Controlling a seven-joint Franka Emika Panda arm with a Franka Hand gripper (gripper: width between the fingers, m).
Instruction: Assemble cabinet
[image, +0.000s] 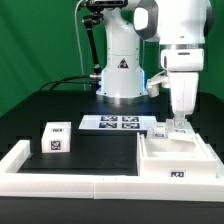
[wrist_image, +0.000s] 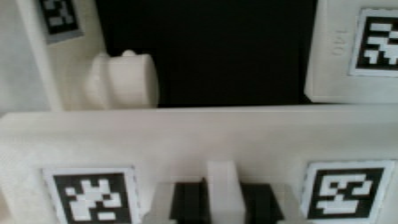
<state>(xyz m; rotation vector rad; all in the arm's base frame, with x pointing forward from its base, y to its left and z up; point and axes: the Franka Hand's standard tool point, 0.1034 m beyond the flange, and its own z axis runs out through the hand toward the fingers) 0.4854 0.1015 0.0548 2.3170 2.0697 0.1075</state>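
Observation:
The white cabinet box body (image: 178, 155) sits at the exterior view's right, inside the rail's corner. My gripper (image: 175, 122) stands straight down on its far edge. In the wrist view, the dark fingers (wrist_image: 187, 200) stand close together at a white tagged cabinet panel (wrist_image: 196, 135), with a thin white strip of it between them; my gripper (wrist_image: 219, 198) is shut on it. Beyond the panel is a dark opening with a round white knob (wrist_image: 125, 80) and a tagged wall (wrist_image: 365, 50). A small tagged white block (image: 55, 138) lies apart on the exterior view's left.
The marker board (image: 118, 123) lies flat behind the parts, in front of the robot base (image: 120, 75). A long low white border rail (image: 70, 172) runs along the front and up the exterior view's left. Black table (image: 100, 145) lies between the block and box body.

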